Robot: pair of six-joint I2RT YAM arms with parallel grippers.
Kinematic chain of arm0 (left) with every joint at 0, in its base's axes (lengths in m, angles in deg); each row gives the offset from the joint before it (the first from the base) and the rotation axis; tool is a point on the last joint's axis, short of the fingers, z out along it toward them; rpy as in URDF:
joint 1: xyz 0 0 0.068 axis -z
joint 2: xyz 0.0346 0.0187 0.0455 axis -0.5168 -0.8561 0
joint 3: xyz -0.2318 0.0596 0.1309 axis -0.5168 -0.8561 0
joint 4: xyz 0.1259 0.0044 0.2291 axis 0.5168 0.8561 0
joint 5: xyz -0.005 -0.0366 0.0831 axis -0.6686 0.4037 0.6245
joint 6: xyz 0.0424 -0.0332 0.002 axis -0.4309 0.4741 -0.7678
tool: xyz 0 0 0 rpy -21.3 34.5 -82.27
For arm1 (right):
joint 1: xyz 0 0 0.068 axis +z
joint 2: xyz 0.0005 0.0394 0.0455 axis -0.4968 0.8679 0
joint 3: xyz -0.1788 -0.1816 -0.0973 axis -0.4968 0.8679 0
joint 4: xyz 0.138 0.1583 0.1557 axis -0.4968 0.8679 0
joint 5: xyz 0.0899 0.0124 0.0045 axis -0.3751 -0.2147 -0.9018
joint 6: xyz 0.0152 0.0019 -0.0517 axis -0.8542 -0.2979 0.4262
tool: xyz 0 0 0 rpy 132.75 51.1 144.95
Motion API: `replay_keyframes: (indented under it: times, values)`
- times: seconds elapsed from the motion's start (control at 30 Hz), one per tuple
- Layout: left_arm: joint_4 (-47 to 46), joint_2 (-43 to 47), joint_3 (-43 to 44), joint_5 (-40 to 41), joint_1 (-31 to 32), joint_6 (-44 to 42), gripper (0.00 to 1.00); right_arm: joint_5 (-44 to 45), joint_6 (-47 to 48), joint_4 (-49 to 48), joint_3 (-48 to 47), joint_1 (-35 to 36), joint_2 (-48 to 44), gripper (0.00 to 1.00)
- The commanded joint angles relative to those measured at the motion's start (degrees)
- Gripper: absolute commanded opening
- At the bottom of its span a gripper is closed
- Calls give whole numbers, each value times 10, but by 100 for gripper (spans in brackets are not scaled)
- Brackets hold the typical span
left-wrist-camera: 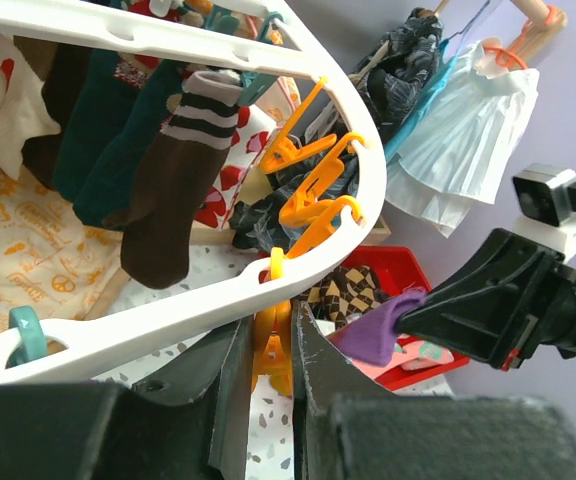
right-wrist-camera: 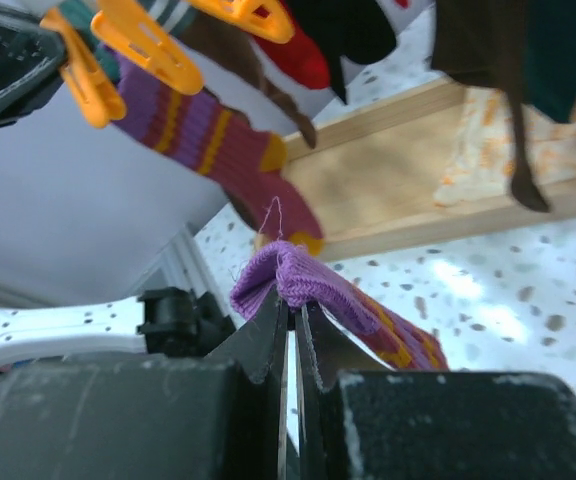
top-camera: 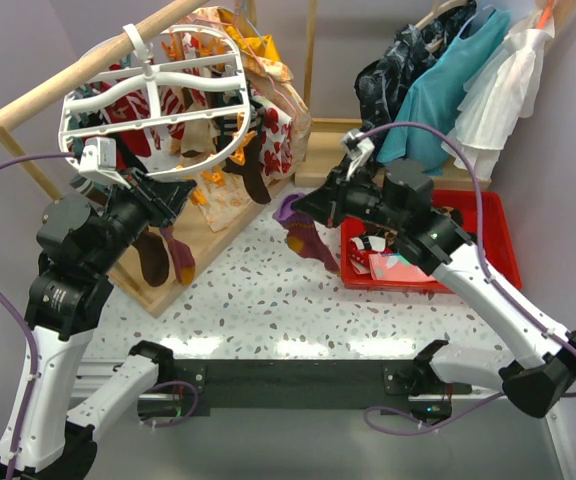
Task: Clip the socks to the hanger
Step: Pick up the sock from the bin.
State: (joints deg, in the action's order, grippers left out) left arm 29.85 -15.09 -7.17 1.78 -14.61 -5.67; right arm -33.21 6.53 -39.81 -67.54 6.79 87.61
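Count: two arms, both tools closed on something. The left gripper (left-wrist-camera: 273, 330) is clamped on one orange clip (left-wrist-camera: 270, 358) hanging under the near rim of the hanger (left-wrist-camera: 158, 318). The right gripper (right-wrist-camera: 290, 312) is pinched tight on the cuff of one purple sock (right-wrist-camera: 298, 280). It holds the sock in the air over the table (top-camera: 268, 290), right of the hanger and apart from it.

Clips, left wrist view: four orange in all, the gripped one plus three free clips (left-wrist-camera: 313, 190) along the rim's right curve. One teal clip (left-wrist-camera: 23, 332) sits at the left end. At least three socks hang there, among them a brown sock (left-wrist-camera: 168, 200) with a striped cuff and a dark teal sock (left-wrist-camera: 93, 130).

Left wrist view only: an argyle sock (left-wrist-camera: 343, 295) lying in the red bin (left-wrist-camera: 403, 268). Right wrist view: a striped sock (right-wrist-camera: 208, 130), purple and orange, hanging close above the held one.

Top view only: the hanger hooked on the wooden rail (top-camera: 68, 80), far left. Three garments hang far right, one dark, a teal dress (top-camera: 448, 90) and a white dress (top-camera: 503, 85).

Obstruction: the hung socks and floral cloth (top-camera: 268, 130) crowd the frame. The top view does not show the gripped clip clearly.
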Motion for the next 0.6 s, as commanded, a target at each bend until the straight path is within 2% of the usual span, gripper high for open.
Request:
replay_keyframes:
  times: [0.0, 0.23, 0.57]
  values:
    - [-43, -1, -10, -33, -2, 4, 6, -9, -39, -74, -44, 56, 42, 0]
    - [-58, 4, -20, -44, -3, -4, 6, -6, -45, -100, -113, 136, 122, 0]
    - [-88, 19, -44, -61, -2, -24, 6, -4, -51, -99, -182, 177, 194, 0]
